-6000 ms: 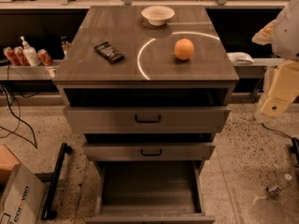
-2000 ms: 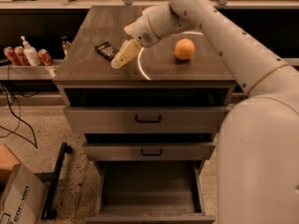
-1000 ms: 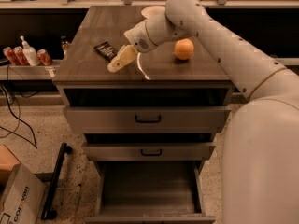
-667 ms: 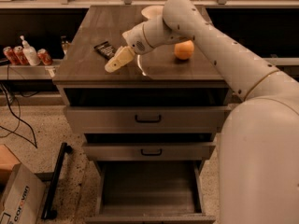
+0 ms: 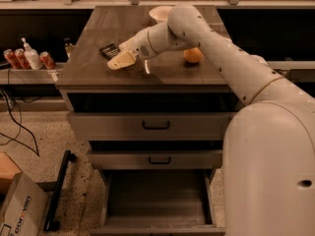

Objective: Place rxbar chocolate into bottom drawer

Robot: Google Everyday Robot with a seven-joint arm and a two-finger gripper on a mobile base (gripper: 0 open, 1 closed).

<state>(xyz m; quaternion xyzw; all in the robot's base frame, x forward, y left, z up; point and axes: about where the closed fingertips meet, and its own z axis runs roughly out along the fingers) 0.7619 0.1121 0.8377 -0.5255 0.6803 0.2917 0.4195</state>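
Note:
The rxbar chocolate [image 5: 109, 50], a small flat black bar, lies on the left part of the cabinet top [image 5: 93, 73], partly hidden by my gripper. My gripper [image 5: 119, 61] reaches in from the right on the long white arm and hangs just over the bar's right end, its pale fingers pointing down-left. The bottom drawer [image 5: 157, 196] is pulled out at the foot of the cabinet, with a plain grey floor and nothing in it.
An orange fruit [image 5: 193, 55] sits on the top partly hidden by the arm. A white bowl [image 5: 158, 12] stands at the back. Two shallower drawers with black handles [image 5: 156, 126] stick out slightly. Cans and a bottle [image 5: 27, 58] stand on a left shelf. A cardboard box [image 5: 17, 210] lies on the floor.
The arm has swung in from the right over the cabinet top, and the gripper has crept left and down toward the bar. The bar, fruit and drawers have not moved.

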